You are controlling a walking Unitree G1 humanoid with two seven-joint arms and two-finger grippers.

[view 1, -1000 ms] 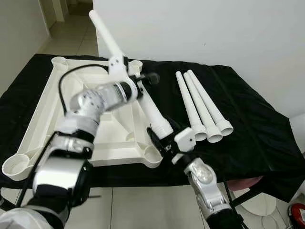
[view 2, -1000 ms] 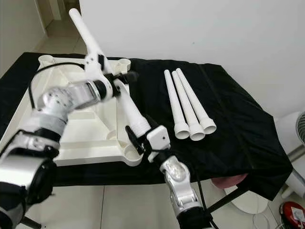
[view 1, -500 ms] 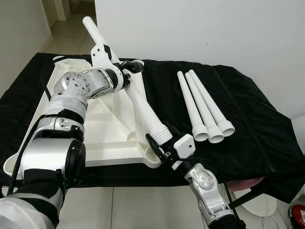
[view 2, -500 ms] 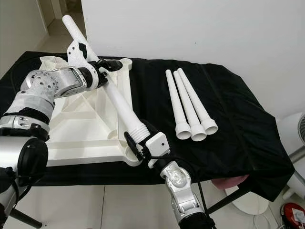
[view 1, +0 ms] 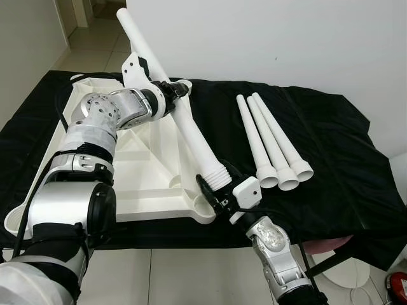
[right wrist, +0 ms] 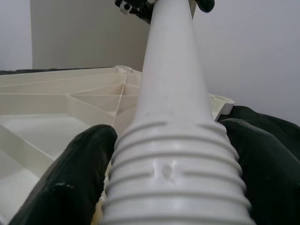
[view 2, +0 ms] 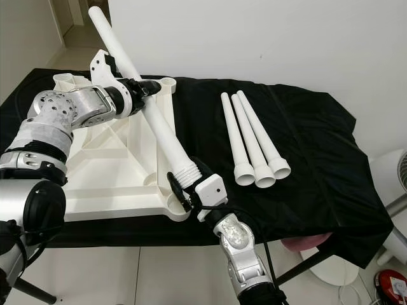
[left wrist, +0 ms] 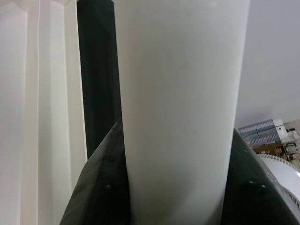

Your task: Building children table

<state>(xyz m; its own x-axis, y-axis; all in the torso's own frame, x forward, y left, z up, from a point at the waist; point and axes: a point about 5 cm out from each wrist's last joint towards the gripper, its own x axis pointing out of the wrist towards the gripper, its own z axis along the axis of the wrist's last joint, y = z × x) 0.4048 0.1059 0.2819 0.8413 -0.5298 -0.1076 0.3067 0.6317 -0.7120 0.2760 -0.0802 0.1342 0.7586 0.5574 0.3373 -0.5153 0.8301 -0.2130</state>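
black cloth (view 1: 331, 165) draped over table; white wall (view 1: 286, 44) behind; tiled floor (view 1: 184, 273) below; fan (view 2: 397, 171) at right edge

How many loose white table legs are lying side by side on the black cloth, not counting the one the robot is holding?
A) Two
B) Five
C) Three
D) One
C: three white legs lie side by side on the black cloth, while a fourth leg is held by the left gripper and the right gripper.
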